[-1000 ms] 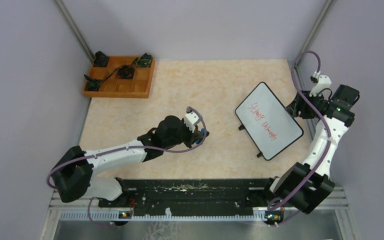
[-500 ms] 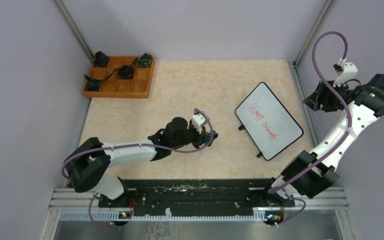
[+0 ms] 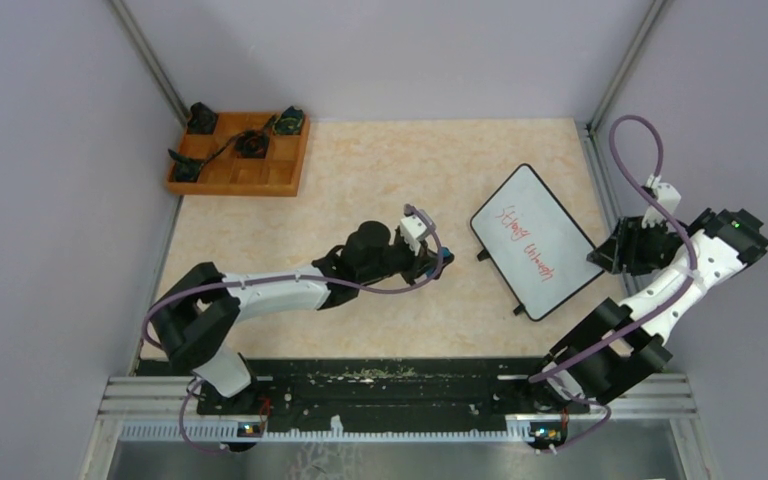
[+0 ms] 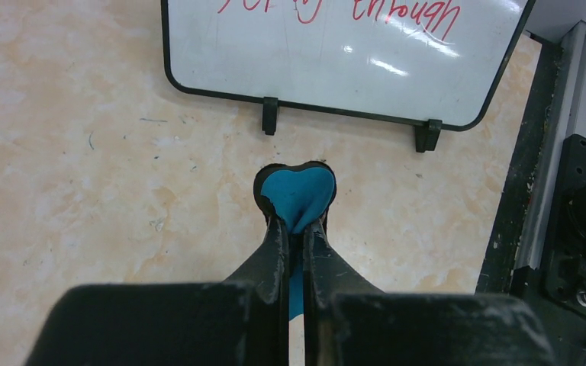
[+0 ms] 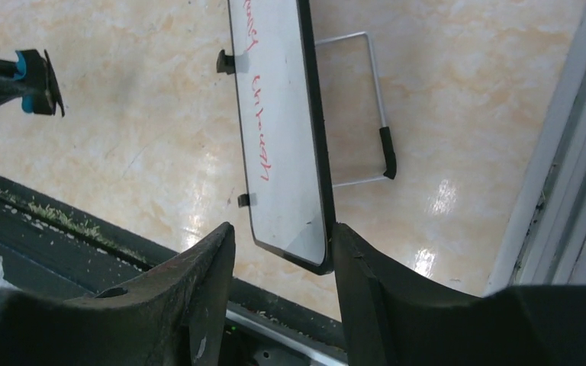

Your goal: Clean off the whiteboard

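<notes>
Leaning at the marbled table's (image 3: 360, 180) right, the glossy round-cornered black-framed whiteboard (image 3: 538, 241) bore red handwriting, its corner between the right end effector's (image 5: 282, 252) spread jaws; the left end effector (image 4: 296, 227) clenched a blue eraser (image 4: 299, 194).

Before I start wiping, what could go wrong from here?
1. The whiteboard leans on a thin wire stand, and the right end effector straddles its near corner with jaws open; a push from the eraser may slide or tip it.
2. The eraser sticks out past the left end effector's tips, so it may fold or slip while wiping the red writing.
</notes>
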`<state>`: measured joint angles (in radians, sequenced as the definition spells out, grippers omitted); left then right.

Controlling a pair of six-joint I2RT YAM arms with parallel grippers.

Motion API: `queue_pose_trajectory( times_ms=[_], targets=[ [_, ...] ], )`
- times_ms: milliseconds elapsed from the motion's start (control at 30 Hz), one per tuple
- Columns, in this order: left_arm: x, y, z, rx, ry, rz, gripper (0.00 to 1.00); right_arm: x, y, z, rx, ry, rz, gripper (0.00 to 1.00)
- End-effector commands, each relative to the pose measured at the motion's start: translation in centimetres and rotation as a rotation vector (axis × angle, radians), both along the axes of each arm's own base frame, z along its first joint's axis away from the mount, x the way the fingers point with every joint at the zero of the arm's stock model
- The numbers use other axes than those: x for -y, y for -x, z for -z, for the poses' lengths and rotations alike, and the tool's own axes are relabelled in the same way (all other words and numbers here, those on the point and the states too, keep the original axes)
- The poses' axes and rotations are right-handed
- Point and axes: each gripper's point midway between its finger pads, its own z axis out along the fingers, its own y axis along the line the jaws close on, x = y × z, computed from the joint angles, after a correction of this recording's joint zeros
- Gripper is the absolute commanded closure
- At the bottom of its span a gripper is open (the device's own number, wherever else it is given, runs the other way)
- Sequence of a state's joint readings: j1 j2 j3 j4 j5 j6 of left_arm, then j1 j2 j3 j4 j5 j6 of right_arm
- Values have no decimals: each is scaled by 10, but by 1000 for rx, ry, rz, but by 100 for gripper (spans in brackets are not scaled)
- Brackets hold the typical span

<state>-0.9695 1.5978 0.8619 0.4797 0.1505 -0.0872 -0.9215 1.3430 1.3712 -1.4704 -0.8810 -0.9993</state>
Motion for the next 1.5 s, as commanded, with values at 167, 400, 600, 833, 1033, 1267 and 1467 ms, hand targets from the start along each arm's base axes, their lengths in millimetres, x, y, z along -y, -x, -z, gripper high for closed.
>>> queue_pose_trajectory(
  times_ms=[167, 400, 600, 833, 1033, 1267, 1467],
  targets=[
    [22, -1, -16, 23, 41, 46, 100, -4, 5, 2, 73, 60, -28, 52],
    [21, 1, -11, 14, 32, 47, 100, 11, 1, 6, 73, 54, 9, 53],
    [23, 3, -7, 9, 29, 51, 100, 18, 0, 11, 63, 36, 24, 54],
    [26, 1, -12, 23, 39, 49, 100, 8, 3, 17, 65, -16, -2, 62],
    [36, -6, -21, 52, 45, 59, 100, 4, 3, 22, 69, -51, -13, 64],
    [47, -11, -28, 63, 59, 72, 100, 1, 2, 27, 68, -77, -24, 65],
    [50, -11, -27, 61, 64, 77, 100, 3, 1, 33, 65, -88, -20, 69]
  ],
)
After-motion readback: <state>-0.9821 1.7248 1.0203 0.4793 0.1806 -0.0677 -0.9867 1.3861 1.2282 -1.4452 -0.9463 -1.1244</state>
